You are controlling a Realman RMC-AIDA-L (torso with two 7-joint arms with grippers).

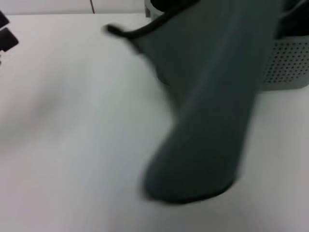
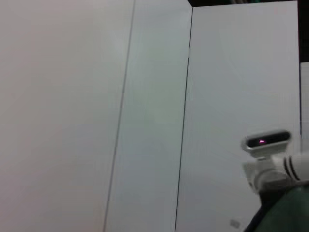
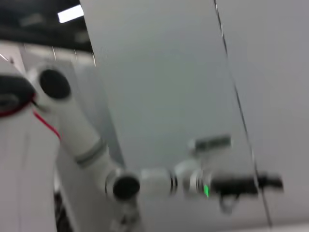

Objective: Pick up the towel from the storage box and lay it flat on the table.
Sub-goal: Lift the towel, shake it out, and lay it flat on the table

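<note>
The towel (image 1: 207, 101) hung blurred, hiding most of the box (image 1: 288, 67) — no label legible; right pincer closed; the left one's state could not be told.

Pale wall panels (image 2: 145, 116) with dark seams; a ceiling light (image 3: 70, 13) glows overhead.

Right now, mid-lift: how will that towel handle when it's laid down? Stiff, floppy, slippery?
Likely floppy: the towel hangs in a long drooping fold, its lower end curling over the table. Probably light, since one black-edged corner flares sideways in the air. The fleecy look suggests it may cling rather than slide on the smooth tabletop, so spreading it flat could need a drag.
</note>
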